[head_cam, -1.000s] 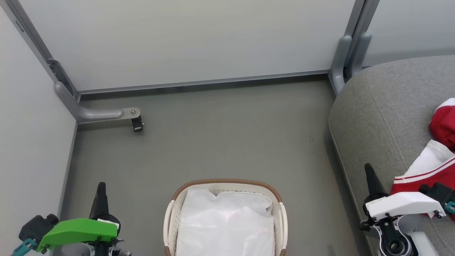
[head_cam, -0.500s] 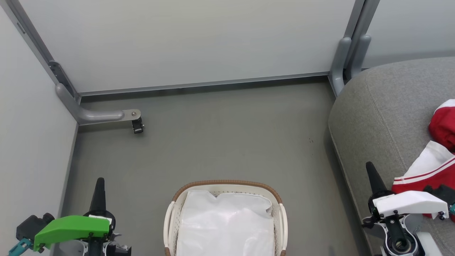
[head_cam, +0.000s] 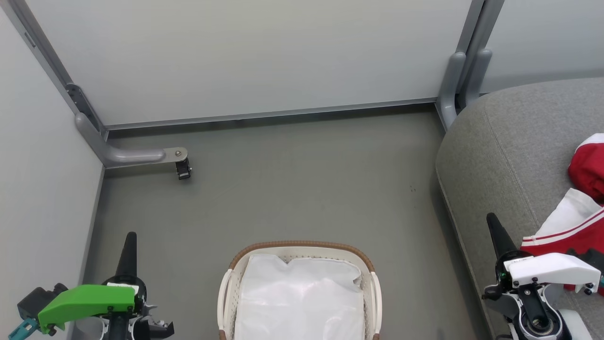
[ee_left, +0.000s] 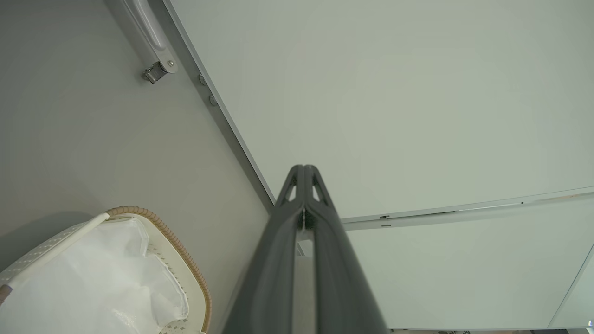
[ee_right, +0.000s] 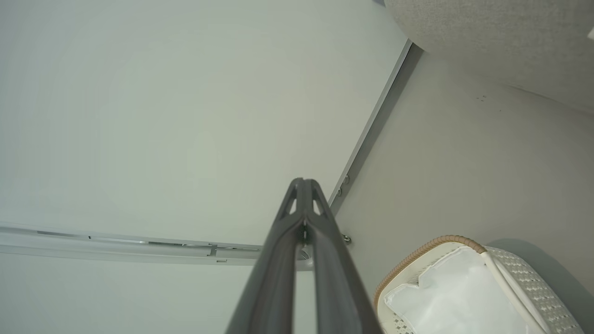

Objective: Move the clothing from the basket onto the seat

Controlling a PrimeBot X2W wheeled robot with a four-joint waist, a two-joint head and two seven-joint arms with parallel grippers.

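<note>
Right now your basket (head_cam: 302, 244) sits low in the middle of the head view, on the grey floor (head_cam: 292, 189), its near half cut off by the bottom edge. A crumpled white liner sheet (head_cam: 297, 297) covers as much of the inside as you can see.

Clothing (head_cam: 573, 233): well to the right of the basket, lying on the seat (head_cam: 509, 151).
- One piece is red with a white panel and a thin red-and-white stripe.
- A second red bunch lies right of the basket and farther back.
- Both run off the right edge of the view.

Seat: right of the basket and apart from it, with a strip of floor between.

Left gripper (head_cam: 130, 238): left of the basket, clear of it, over the floor. The left wrist view shows its fingers (ee_left: 278, 260) pressed together with nothing between them. A green cover (head_cam: 89, 302) sits on that wrist.

Right gripper (head_cam: 493, 222): right of the basket, between it and the clothing, over the seat's near edge. In the right wrist view its fingers (ee_right: 278, 278) are also closed on nothing. Its white cover (head_cam: 552, 269) overlaps the striped piece in the head view, and you cannot tell whether they touch.

Behind the basket stands a pale wall panel (head_cam: 236, 56). Back and to the left of the basket is a small black caster (head_cam: 182, 167) on a grey metal foot.
</note>
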